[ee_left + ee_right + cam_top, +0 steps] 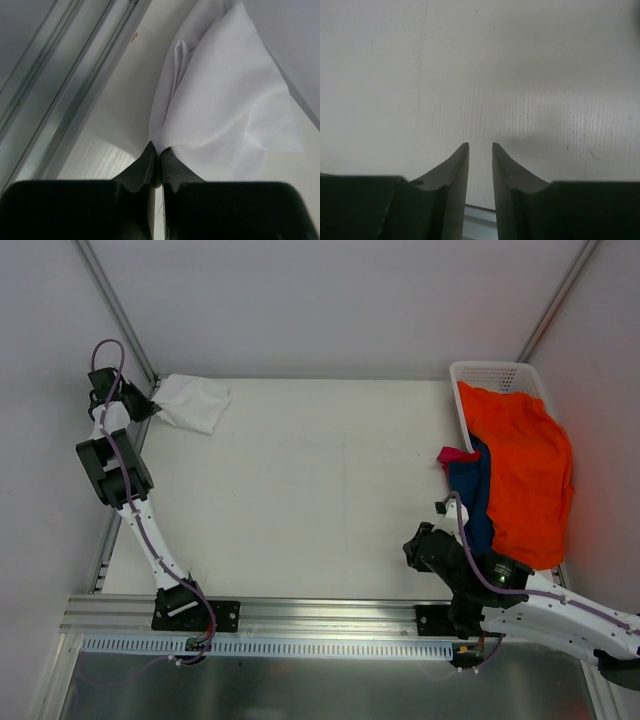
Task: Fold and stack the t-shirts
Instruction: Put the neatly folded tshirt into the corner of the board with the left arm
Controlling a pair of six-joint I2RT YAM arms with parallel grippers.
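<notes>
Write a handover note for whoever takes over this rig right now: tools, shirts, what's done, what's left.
Left tool: shut, pinching a corner of the white t-shirt, which lies folded at the far left corner of the table.
Right tool: slightly open, empty, over bare table.
Orange t-shirt, navy t-shirt and magenta t-shirt: heaped at the right, the orange one spilling from the basket.
Done: nothing stacked.
Left: fold the other three shirts, then stack them with the white one.

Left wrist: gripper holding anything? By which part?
The left gripper is shut on the white t-shirt, pinching a bunched edge of the cloth. The right gripper holds nothing.
</notes>
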